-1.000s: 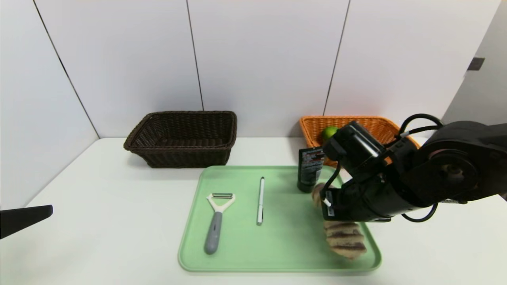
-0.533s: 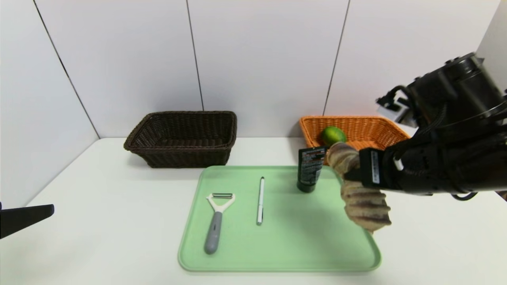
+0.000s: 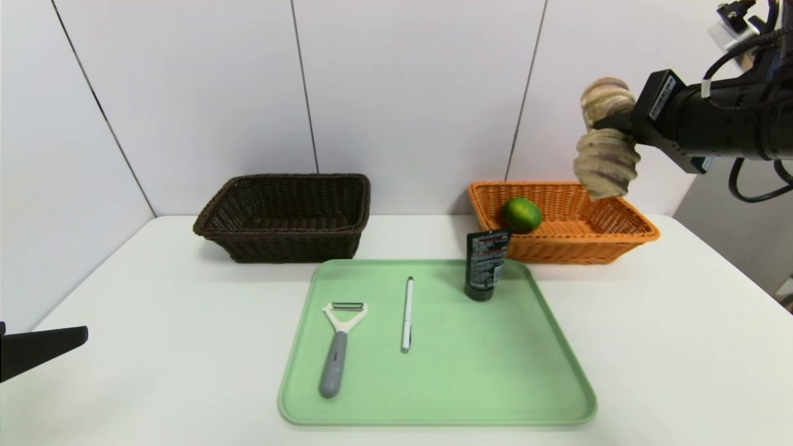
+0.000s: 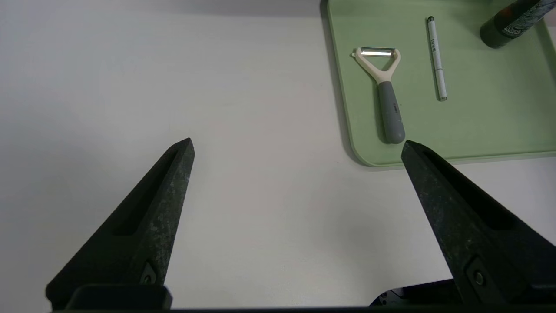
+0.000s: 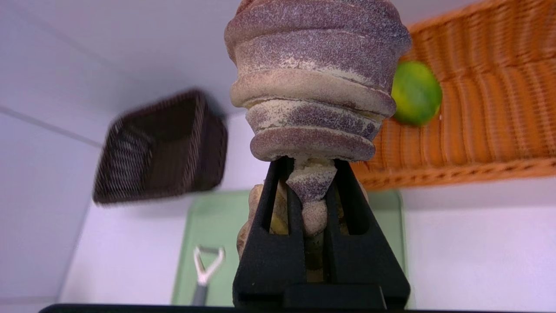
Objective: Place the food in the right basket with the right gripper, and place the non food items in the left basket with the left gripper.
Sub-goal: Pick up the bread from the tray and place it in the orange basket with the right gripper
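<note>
My right gripper (image 3: 611, 127) (image 5: 310, 165) is shut on the middle of the twisted bread loaf (image 3: 606, 164) (image 5: 315, 82), beige with purple-brown stripes. It holds the loaf high in the air over the orange right basket (image 3: 595, 238). A green lime (image 3: 521, 214) (image 5: 416, 92) lies inside that basket. The peeler (image 3: 337, 347) (image 4: 384, 87), the white pen (image 3: 407, 313) and the upright black tube (image 3: 485, 265) rest on the green tray (image 3: 471, 384). The dark brown left basket (image 3: 285, 241) holds nothing I can see. My left gripper (image 4: 297, 143) hangs open over bare table, left of the tray.
White wall panels stand right behind both baskets. The tube stands at the tray's far right corner, just in front of the orange basket's near left corner. The white table (image 3: 155, 310) stretches bare between the left gripper and the tray.
The right gripper has lifted the bread off the tray's right side, carrying it up and back to a spot high over the orange basket. The left gripper has stayed put.
</note>
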{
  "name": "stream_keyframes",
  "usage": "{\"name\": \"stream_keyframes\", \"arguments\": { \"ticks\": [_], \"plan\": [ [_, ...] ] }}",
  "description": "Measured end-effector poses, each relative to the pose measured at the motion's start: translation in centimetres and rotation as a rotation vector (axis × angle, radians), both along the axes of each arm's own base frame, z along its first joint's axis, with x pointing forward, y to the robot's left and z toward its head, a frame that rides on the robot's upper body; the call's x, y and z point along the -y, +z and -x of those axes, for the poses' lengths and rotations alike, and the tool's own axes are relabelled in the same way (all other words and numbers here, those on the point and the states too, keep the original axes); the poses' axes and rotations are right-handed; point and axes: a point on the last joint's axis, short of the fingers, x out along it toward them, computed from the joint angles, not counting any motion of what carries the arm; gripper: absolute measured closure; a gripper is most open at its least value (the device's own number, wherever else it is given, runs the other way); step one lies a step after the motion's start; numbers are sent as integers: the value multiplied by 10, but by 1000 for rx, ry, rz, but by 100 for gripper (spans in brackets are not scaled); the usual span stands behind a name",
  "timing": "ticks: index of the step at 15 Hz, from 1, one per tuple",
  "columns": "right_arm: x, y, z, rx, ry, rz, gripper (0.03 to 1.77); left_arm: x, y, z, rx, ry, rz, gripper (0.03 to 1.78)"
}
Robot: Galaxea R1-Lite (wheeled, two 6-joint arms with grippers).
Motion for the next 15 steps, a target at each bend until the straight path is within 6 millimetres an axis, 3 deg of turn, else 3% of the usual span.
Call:
{"name": "stream_keyframes", "arguments": {
  "ticks": [8, 15],
  "plan": [
    [44, -42, -90, -140, -226, -465, 163, 0, 0, 1, 3, 0, 0, 12],
    [53, -98, -134, -256, -336, -513, 163, 0, -3, 2, -3, 1, -1, 12]
  ]
}}
